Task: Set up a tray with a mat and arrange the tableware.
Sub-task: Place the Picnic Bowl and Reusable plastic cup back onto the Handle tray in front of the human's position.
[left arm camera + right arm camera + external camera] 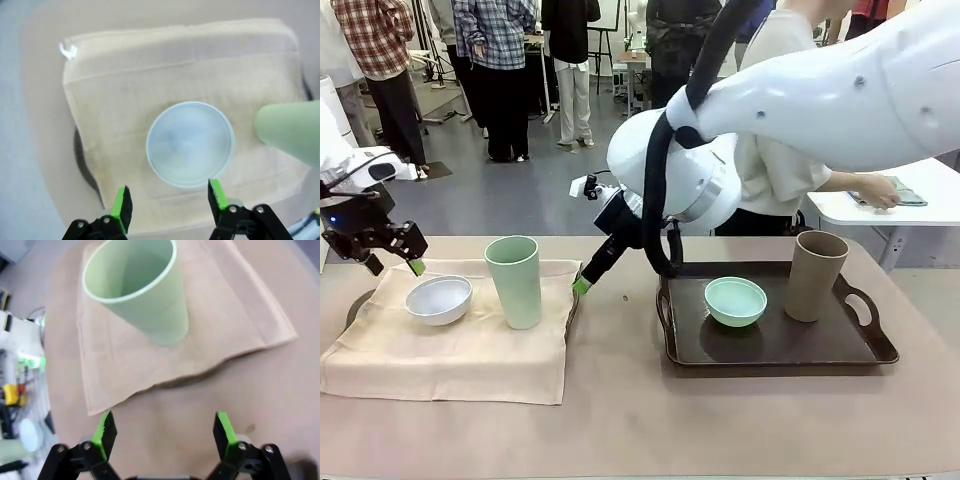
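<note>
Tabletop (616, 345) strip between mat (460, 368) and tray (772, 343)

A tan-brown table (620, 420) spans the foreground. At its far edge stands a person in a white top (780, 150), beside a white side table (935, 208) on the right, where a grey folded cloth (908, 192) lies. Farther back, people in plaid shirts (495, 30) stand on a grey floor (500, 195).

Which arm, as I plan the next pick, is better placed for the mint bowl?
Probably right: its open end effector hangs at the mat's edge, nearer the mint bowl; the left end effector is beyond the white bowl.
</note>
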